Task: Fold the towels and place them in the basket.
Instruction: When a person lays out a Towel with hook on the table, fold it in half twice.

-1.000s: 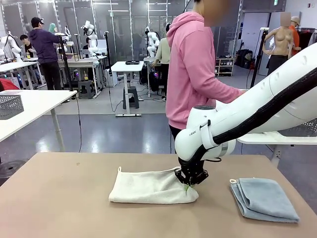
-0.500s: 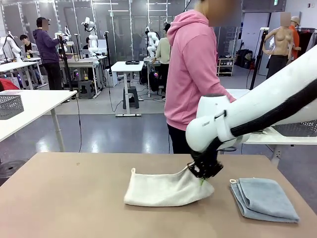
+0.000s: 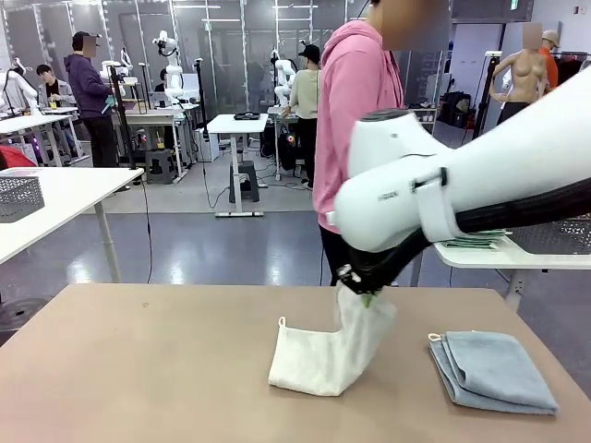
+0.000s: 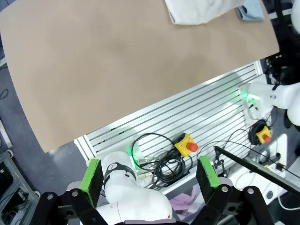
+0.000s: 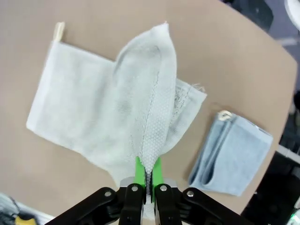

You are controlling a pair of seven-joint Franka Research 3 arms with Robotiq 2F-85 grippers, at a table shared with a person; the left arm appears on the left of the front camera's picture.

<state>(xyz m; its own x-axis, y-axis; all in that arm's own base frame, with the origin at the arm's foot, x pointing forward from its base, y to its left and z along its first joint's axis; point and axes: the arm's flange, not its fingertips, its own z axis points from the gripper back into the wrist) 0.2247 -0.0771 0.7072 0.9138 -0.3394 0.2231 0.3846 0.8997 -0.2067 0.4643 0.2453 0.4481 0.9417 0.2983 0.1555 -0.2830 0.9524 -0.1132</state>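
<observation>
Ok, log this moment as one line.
right end effector: shut on cream towel, one end raised | left end effector: open, holds nothing | blue towel: folded on table

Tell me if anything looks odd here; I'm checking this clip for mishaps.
Nothing stands out. The right tool is shut on an edge of the cream towel, lifting it while the rest drapes on the table. The blue towel lies folded beside it.

Robotics lab, white worktables w/ other robot rigs, cables, people at benches, glass partitions
</observation>
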